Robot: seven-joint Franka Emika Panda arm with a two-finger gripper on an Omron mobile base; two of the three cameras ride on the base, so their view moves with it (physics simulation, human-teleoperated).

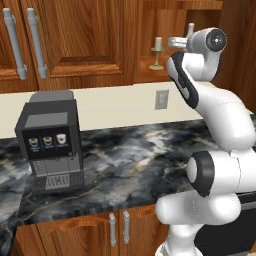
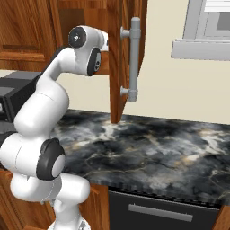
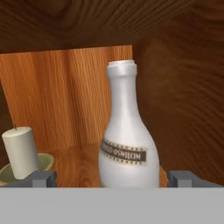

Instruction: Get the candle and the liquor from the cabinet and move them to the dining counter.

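Pincer (image 3: 112, 178) open wide inside the cabinet (image 1: 75, 45), one dark fingertip to each side of the liquor (image 3: 127, 140), gripping nothing. Liquor stands upright on the wooden shelf (image 3: 76, 164) directly ahead of the pincer, between the tips; whether a tip touches the glass cannot be told. Pale bottle, narrow neck, dark label band low on the body. Candle (image 3: 21, 152) upright in its olive dish, on the same shelf, beside the fingertip at the left of the hand view and apart from the liquor. In the left base view the candle (image 1: 158, 50) shows in the open compartment, just left of the arm's wrist. Open cabinet door (image 2: 128, 58) with grey bar handle hangs right of the arm. Below the pincer: marbled countertop (image 1: 130, 165); coffee machine (image 1: 50, 142) stands on it well to the left.
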